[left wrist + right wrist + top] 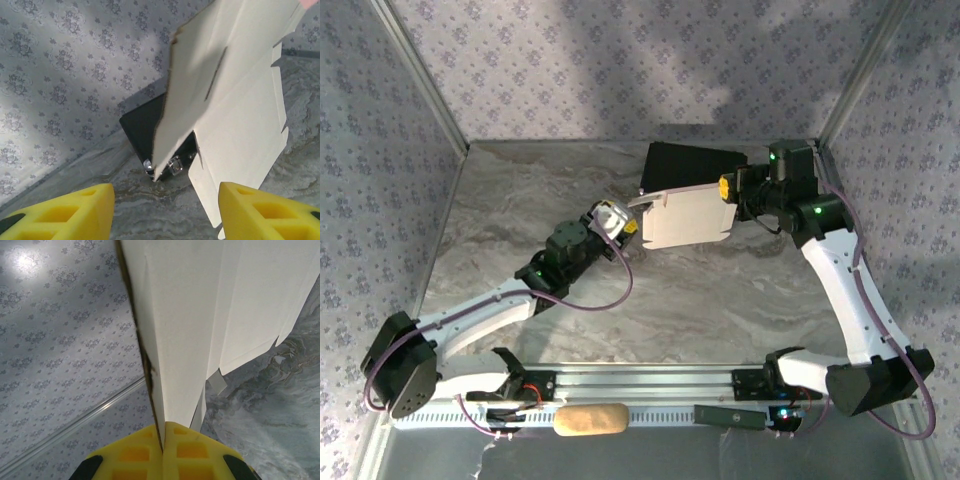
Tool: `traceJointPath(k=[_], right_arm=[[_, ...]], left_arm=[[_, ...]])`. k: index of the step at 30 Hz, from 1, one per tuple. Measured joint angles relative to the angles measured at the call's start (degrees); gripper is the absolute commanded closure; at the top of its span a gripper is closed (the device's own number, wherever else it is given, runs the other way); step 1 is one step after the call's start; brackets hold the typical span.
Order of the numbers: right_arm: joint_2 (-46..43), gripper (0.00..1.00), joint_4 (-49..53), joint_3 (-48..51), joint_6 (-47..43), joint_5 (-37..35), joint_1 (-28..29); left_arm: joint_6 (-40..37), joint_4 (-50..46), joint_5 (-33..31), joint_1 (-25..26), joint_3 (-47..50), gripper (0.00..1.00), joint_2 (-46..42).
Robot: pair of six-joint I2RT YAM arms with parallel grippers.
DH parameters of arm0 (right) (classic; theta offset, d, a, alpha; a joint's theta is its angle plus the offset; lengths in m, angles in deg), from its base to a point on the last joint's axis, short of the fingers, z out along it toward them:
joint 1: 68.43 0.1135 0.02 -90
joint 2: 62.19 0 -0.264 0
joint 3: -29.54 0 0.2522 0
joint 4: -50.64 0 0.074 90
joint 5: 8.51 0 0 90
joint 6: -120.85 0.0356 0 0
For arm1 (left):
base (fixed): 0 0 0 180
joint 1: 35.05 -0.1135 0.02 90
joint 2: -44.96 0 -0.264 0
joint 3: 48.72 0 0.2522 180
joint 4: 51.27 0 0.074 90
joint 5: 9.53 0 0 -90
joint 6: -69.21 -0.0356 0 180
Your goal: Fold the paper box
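Whitish card paper box (pixel 685 215) sticks out ahead of my right gripper (pixel 164 432), clamped on one edge; left gripper (pixel 167 212) jaws apart, empty, box just ahead of it. Risk: one-edge hold, so I reckon a left push could pivot or slip it.

The yellow right gripper (pixel 164 440) at bottom centre pinches the paper box (pixel 215 310); its pale face rises to the upper right. Patterned wall (pixel 60 330) fills the left.
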Motion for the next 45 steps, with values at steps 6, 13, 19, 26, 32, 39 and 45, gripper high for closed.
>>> traceJointPath(k=[6, 13, 19, 26, 32, 39, 45], right_arm=[[0.0, 1.00, 0.0, 0.0, 0.0, 0.0, 0.4], [0.0, 1.00, 0.0, 0.0, 0.0, 0.0, 0.5], [0.0, 1.00, 0.0, 0.0, 0.0, 0.0, 0.9], [0.0, 1.00, 0.0, 0.0, 0.0, 0.0, 1.5], [0.0, 1.00, 0.0, -0.4, 0.0, -0.2, 1.5], [-0.2, 1.00, 2.7, -4.7, -1.9, -1.6, 1.5], [-4.1, 1.00, 4.9, -6.8, -3.6, -2.1, 2.9]], left_arm=[[3.5, 0.9, 8.3, -5.7, -1.0, 0.44, 0.3], [7.5, 2.3, 16.8, -6.6, -4.5, 0.49, 3.6], [8.9, 2.6, 17.5, -5.4, -4.6, 0.70, 4.9], [8.8, 3.7, 15.8, -3.6, -5.6, 0.72, 7.0], [8.2, 3.7, 14.2, -2.1, -6.6, 0.92, 8.4], [9.2, 1.3, 13.2, 0.6, -7.4, 1.00, 6.8], [15.0, -9.7, 12.8, 3.5, -11.5, 1.00, 1.0]])
